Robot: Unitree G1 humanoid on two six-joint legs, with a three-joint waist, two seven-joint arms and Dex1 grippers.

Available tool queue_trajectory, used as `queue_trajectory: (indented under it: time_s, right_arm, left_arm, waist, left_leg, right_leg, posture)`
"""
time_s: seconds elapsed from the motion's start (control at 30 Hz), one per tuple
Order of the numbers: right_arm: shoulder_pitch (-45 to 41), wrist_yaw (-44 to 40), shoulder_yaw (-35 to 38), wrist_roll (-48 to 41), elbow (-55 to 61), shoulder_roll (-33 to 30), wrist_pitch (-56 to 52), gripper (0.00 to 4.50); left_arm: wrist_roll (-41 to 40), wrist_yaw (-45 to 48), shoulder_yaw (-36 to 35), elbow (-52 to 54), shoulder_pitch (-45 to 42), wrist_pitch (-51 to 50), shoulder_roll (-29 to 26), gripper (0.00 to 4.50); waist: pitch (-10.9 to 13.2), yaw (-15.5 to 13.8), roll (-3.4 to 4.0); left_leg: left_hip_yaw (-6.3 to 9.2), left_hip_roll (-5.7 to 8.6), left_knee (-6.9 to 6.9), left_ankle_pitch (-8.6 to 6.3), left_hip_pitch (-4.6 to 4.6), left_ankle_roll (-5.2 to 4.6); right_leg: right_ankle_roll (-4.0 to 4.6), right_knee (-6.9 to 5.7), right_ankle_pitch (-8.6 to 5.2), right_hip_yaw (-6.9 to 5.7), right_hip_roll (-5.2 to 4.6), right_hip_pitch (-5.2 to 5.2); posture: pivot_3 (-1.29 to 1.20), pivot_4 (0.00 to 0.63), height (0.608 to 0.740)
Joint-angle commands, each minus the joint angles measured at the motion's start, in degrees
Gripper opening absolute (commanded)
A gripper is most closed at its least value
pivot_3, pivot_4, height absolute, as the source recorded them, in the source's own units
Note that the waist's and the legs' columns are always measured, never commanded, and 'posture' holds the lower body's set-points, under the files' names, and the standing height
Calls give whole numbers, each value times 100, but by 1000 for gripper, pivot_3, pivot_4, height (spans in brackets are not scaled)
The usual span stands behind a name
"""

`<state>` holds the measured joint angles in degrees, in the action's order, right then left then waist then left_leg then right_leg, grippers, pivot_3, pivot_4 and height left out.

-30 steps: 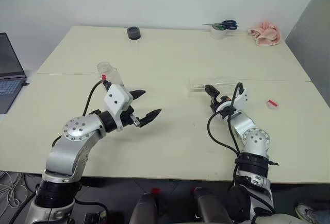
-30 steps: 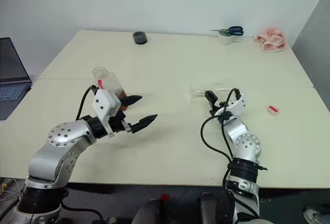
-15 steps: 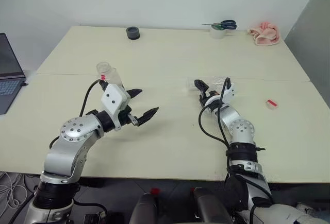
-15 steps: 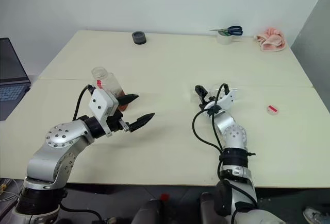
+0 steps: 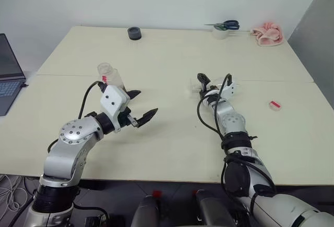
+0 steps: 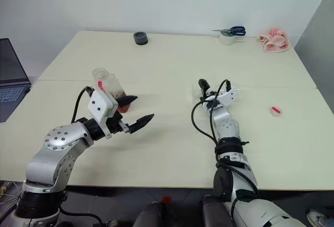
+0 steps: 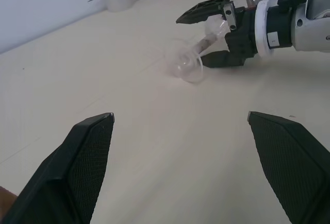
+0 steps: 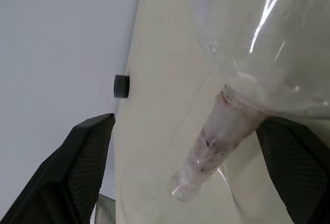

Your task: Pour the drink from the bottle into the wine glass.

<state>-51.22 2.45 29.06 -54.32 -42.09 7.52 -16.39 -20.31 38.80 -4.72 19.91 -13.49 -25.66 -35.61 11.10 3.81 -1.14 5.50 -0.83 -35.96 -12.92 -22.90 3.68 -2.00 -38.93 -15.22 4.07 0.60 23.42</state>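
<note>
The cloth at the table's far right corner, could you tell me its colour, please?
Pink; the cloth shows best in the right eye view.

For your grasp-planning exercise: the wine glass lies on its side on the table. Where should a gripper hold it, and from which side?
Grip the thin stem of the wine glass, coming level along the table from the robot's side, as the open right gripper does. The stem is slim; the bowl is wide and rounded.

Both arms are built of silver-grey metal segments joined by round joint housings; the big disc on the left arm (image 5: 73, 135) carries a ring of small dark screws. Black cables loop loosely along each forearm toward the wrist. The left gripper (image 5: 140, 107) sits on a white angular plastic wrist block and ends in two black, pointed, finely ribbed fingers. The right gripper (image 7: 211, 36) has matching black fingers behind a white collar ring.
</note>
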Motion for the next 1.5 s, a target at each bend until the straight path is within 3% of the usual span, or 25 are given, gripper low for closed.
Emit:
queue_trajectory:
  time_s: [0.03,0.07,0.17,0.4,0.5,0.73,0.9,1.03,1.13,1.5]
  right_arm:
    - [-211,139,174,51,-151,249,382,4500]
    - [-206,175,174,75,-165,257,431,4500]
    - [-171,242,125,175,-170,296,557,3654]
    - [-177,256,72,226,-39,299,583,1064]
    - [-35,3,-465,592,561,209,403,265]
    - [605,-1068,-2928,2890,2467,-242,839,261]
    - [751,-1401,-3936,4592,1780,-529,2454,261]
    - [815,-1544,-4147,5117,552,-347,3833,261]
    - [789,-1669,-4101,5203,-132,-157,4287,261]
    - [812,-1997,-3969,5398,-1146,-31,4511,261]
  left_arm:
    - [-4,-45,-179,260,38,66,-78,4454]
    - [-4,-49,-182,271,48,64,-79,4454]
    - [-5,-73,-178,284,64,63,-86,4500]
    - [-31,-89,-171,267,46,51,-72,4500]
    - [-42,-98,-182,266,48,42,-65,4500]
    - [-105,-128,-331,183,137,54,-27,4500]
    - [-457,-290,-731,130,252,-99,191,4500]
    - [-643,-395,-859,340,344,-274,228,4500]
    - [-727,-486,-944,509,432,-380,205,4500]
    - [-858,-675,-1086,842,652,-603,127,4500]
  waist:
    - [0,-2,0]
    - [0,-8,0]
    - [0,-23,0]
    - [0,-9,1]
    - [1,-18,2]
    - [4,25,6]
    - [1,47,2]
    - [-1,53,-3]
    - [0,56,-4]
    - [0,62,-5]
  left_leg:
    - [1,0,0,0,1,0]
    - [1,0,0,0,1,0]
    - [1,2,-1,0,0,0]
    - [1,0,2,0,1,0]
    - [2,1,0,0,0,0]
    - [-1,-1,19,0,-9,1]
    - [-1,-3,21,0,-9,2]
    - [-2,-2,14,0,-3,2]
    - [-2,-1,11,1,-4,2]
    - [4,-2,8,1,4,3]
  right_leg:
    - [0,0,0,0,0,0]
    - [0,0,0,0,0,-1]
    - [0,0,0,-1,-2,-1]
    - [19,1,11,0,0,1]
    - [18,-1,10,-1,-1,-1]
    - [21,-2,8,1,-1,22]
    - [21,-4,8,1,-1,25]
    - [19,-1,7,2,-2,14]
    - [23,-2,10,3,-2,14]
    - [25,-5,11,0,-2,6]
  posture:
    - [0,150,740]
    - [0,150,740]
    - [0,150,740]
    - [0,150,740]
    - [0,150,740]
    - [0,150,740]
    - [0,150,740]
    - [0,150,740]
    - [0,150,740]
    - [0,150,740]
